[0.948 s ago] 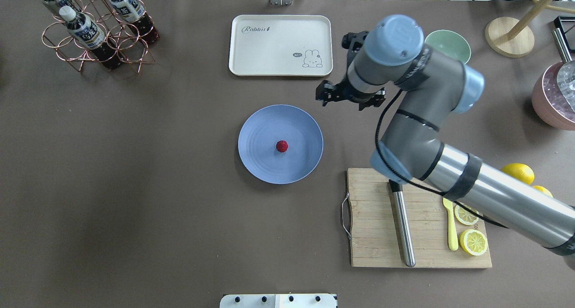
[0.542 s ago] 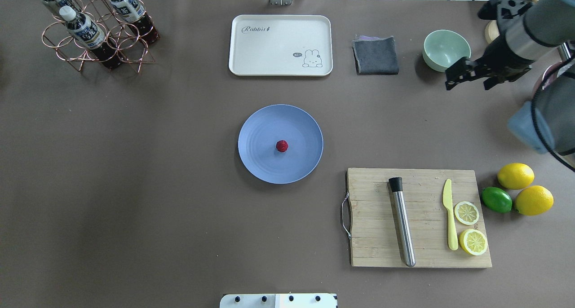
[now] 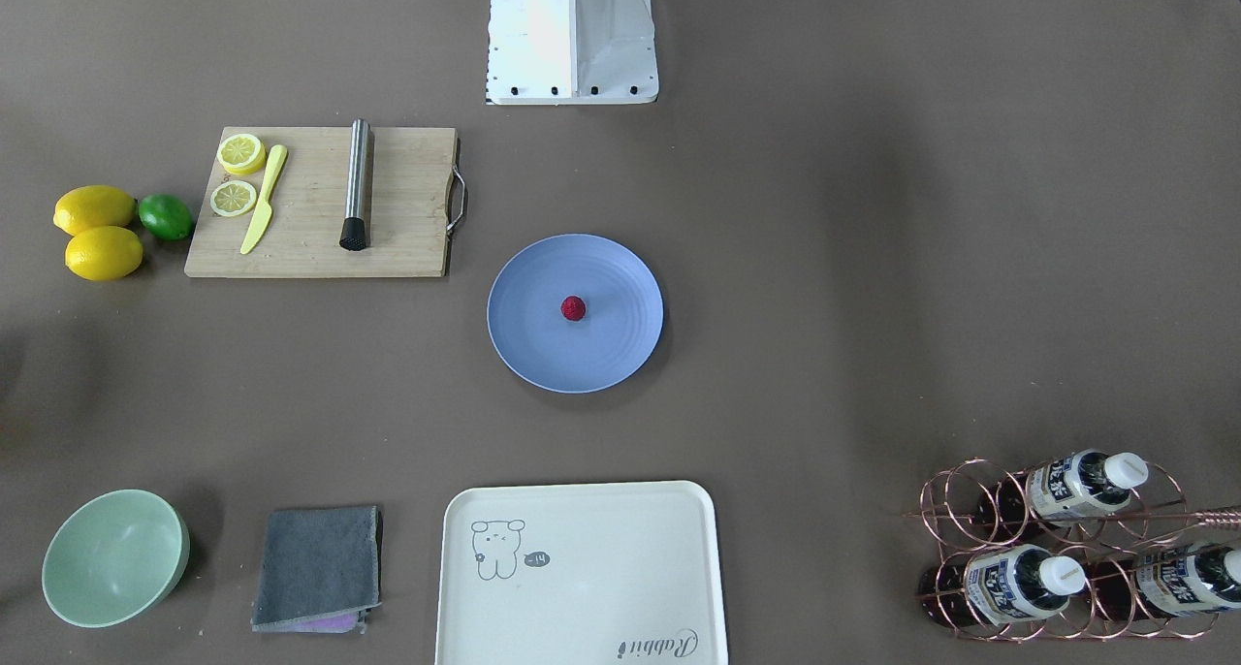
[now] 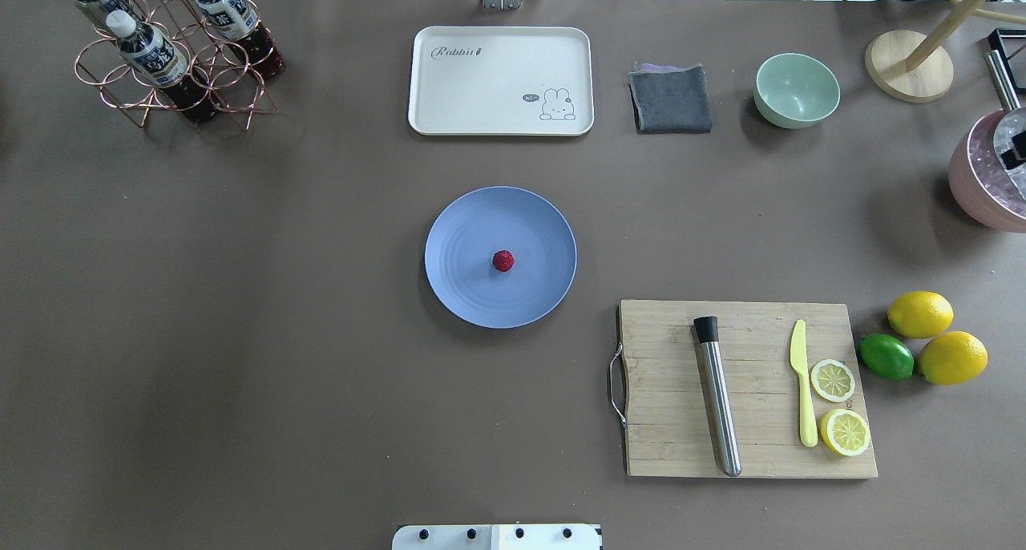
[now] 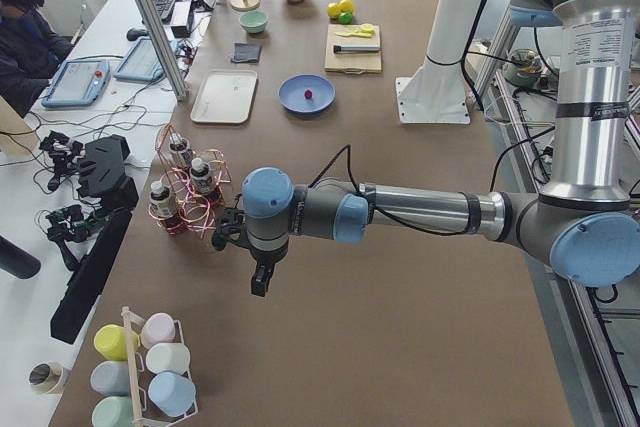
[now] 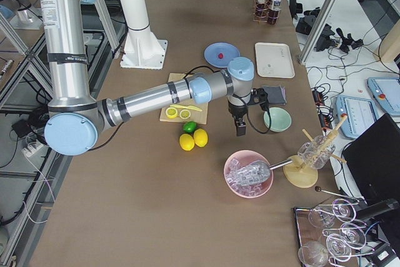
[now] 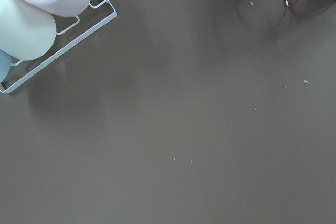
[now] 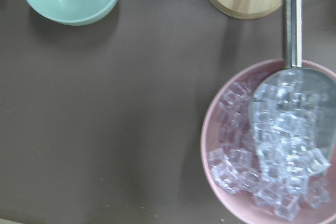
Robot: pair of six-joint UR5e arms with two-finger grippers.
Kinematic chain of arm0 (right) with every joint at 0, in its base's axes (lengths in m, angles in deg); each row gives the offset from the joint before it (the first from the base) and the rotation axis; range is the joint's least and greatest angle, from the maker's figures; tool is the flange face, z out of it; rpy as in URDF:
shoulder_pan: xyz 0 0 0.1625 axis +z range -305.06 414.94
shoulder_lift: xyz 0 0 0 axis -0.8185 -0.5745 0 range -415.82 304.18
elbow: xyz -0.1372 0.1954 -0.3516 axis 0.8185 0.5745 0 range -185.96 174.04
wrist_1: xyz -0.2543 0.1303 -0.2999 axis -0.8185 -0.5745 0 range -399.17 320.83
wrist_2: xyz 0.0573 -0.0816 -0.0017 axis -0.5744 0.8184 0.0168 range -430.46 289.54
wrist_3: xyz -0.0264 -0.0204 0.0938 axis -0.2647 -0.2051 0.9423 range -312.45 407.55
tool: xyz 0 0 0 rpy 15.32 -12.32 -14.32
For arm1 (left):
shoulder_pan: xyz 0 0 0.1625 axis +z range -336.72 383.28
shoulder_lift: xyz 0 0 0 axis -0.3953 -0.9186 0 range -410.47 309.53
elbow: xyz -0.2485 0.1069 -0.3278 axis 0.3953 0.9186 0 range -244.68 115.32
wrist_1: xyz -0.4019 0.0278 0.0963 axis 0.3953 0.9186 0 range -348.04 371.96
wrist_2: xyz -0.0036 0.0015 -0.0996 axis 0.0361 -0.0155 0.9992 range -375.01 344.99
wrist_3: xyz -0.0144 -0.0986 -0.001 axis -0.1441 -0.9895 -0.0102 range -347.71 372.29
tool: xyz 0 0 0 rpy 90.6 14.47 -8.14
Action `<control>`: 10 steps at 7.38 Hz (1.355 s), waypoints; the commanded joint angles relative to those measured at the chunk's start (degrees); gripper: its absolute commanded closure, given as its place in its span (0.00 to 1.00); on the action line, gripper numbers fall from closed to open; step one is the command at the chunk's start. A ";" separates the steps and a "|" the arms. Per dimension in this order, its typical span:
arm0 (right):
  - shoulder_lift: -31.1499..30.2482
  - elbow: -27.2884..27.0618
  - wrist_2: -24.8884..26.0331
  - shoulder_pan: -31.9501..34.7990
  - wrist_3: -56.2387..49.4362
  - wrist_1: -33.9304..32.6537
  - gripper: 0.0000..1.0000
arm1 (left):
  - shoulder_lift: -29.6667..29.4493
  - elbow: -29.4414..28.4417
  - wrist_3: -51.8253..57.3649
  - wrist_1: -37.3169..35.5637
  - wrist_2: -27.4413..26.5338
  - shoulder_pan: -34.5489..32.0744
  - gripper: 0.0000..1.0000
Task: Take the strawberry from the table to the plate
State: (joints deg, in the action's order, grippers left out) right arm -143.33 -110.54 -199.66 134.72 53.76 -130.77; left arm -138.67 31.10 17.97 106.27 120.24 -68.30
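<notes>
The small dark-red strawberry [image 4: 502,260] [image 3: 573,307] lies near the middle of the round periwinkle plate [image 4: 465,293] [image 3: 524,345], which rests on the brown table [image 4: 240,333]. No gripper is near it. My left gripper [image 5: 258,282] hangs over the table far from the plate, beside the copper bottle rack; I cannot tell whether it is open or shut. My right gripper [image 6: 240,130] points down between the mint bowl and the pink ice bowl, and its state is equally unclear. Both wrist views show neither fingers nor strawberry.
A cream tray [image 4: 501,81], grey cloth [image 4: 671,99] and mint bowl [image 4: 797,89] line the far side. The cutting board [image 4: 681,422] with knife, muddler and lemon slices sits right of the plate, beside lemons and a lime [image 4: 886,356]. A pink ice bowl [image 8: 262,145] holds a scoop.
My right arm has swung from just right of the plate out past the right edge of the overhead view. The strawberry and plate have not moved.
</notes>
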 commanded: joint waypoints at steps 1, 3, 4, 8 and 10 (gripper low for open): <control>-1.08 1.66 0.71 7.99 -16.52 -7.86 0.00 | 0.91 -0.77 0.04 0.52 0.10 -0.09 0.02; -3.97 3.42 1.32 10.13 -18.42 -7.54 0.00 | 2.41 -1.73 -0.57 0.52 0.02 -0.09 0.02; -4.16 3.42 1.50 10.13 -18.16 -7.63 0.00 | 2.50 -1.83 -0.66 0.52 -0.07 -0.18 0.02; -4.16 3.69 0.98 10.13 -14.57 -7.54 0.00 | 2.59 -1.83 -0.66 0.26 -0.07 -0.18 0.02; -4.24 3.60 0.88 10.13 -14.64 -7.54 0.00 | 2.59 -1.83 -0.58 0.08 0.02 -0.09 0.02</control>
State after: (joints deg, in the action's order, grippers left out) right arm -147.48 -106.94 -198.69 144.84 38.90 -138.33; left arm -136.09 29.28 17.32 106.46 120.19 -68.41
